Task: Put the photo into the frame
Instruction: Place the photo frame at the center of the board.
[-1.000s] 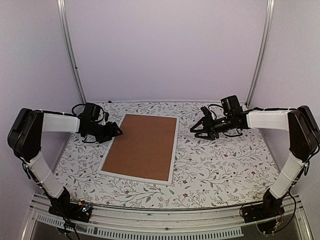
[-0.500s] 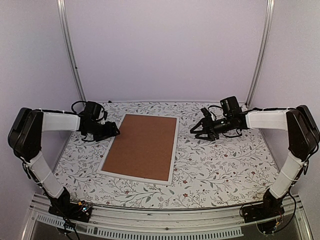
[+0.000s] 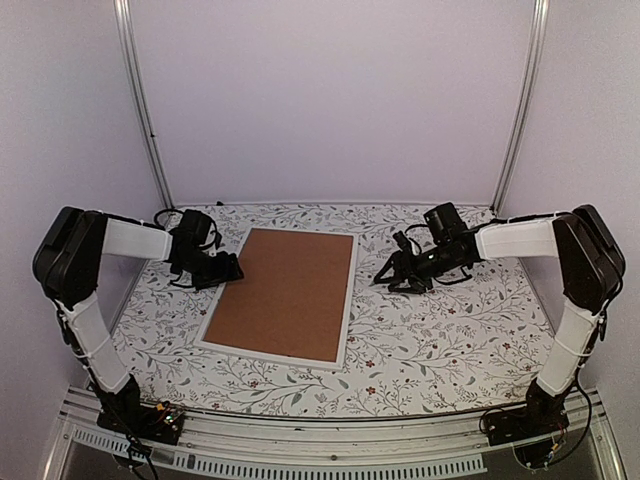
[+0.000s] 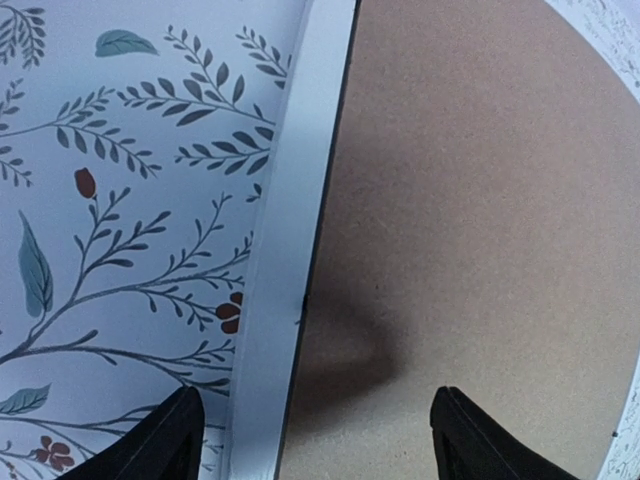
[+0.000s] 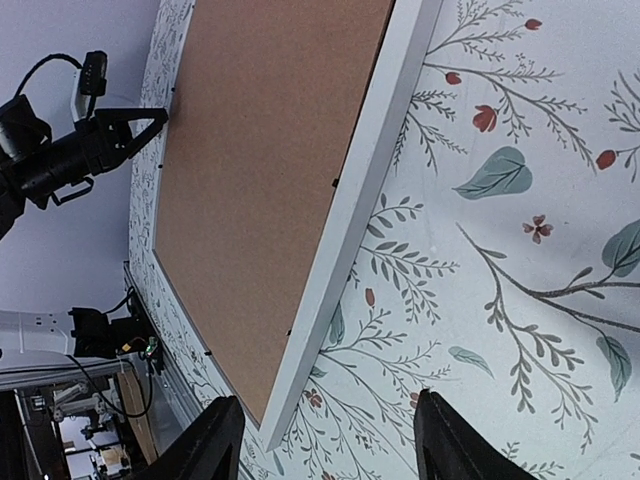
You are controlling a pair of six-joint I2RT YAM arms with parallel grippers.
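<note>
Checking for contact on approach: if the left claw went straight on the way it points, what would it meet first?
Probably the left rail of the frame, beside the brown backing panel; the open left claw straddles that seam, height above it unclear.

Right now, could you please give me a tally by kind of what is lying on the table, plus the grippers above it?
White frame: 1
Brown backing panel, sitting inside the frame: 1
Grippers: 2, the left gripper and the right gripper, both open and empty
Total: 4
</note>
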